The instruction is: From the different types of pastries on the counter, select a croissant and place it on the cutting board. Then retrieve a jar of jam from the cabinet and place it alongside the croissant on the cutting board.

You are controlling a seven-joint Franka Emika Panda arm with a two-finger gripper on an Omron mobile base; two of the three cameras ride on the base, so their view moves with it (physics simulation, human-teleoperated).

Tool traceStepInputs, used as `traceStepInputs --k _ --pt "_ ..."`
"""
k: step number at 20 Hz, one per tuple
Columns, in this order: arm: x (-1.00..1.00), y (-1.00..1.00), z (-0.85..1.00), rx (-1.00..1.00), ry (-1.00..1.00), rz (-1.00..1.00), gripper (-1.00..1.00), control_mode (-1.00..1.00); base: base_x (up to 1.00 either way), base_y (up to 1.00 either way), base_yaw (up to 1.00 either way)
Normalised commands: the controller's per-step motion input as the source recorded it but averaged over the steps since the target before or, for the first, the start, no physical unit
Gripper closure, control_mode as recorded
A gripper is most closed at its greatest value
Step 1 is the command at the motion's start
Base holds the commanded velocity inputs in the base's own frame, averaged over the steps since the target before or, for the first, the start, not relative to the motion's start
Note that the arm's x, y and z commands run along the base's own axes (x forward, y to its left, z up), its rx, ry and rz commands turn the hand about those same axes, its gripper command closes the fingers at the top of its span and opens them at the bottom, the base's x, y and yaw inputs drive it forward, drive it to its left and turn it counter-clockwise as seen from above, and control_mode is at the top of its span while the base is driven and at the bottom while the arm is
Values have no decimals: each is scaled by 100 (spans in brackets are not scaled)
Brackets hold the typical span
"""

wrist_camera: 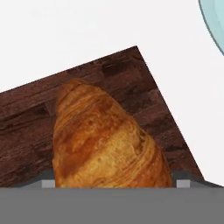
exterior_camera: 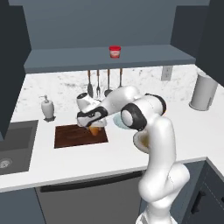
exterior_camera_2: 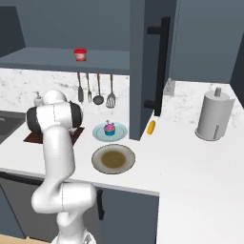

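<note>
The golden-brown croissant sits between the fingertips of my gripper, which is shut on it. It hangs just above the right part of the dark brown cutting board. In the left base view the gripper holds the croissant over the board on the white counter. The red jar of jam stands on the grey shelf of the cabinet, above and behind the gripper. The cupcake rests on a light blue plate.
A brown plate lies near the counter's front edge. A yellow-orange oblong lies by the tall cabinet side. Utensils hang under the shelf. A soap dispenser and sink are left of the board; a paper towel roll stands at right.
</note>
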Motion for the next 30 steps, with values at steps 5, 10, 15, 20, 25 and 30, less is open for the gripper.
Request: traceStepInputs --k 5,10,15,20,25,30 --pt "-100 -5 -100 16 -60 0 -100 -100 0 0 0" --pt "-80 0 -92 8 -40 0 -100 -100 0 0 0" --pt "-13 14 -33 0 -7 0 -100 -100 0 0 0" --pt "-17 1 0 1 0 0 -100 -100 0 0 0" --pt "-58 0 46 5 -3 0 -100 -100 0 0 0" --pt "-54 0 93 1 -12 0 -100 -100 0 0 0"
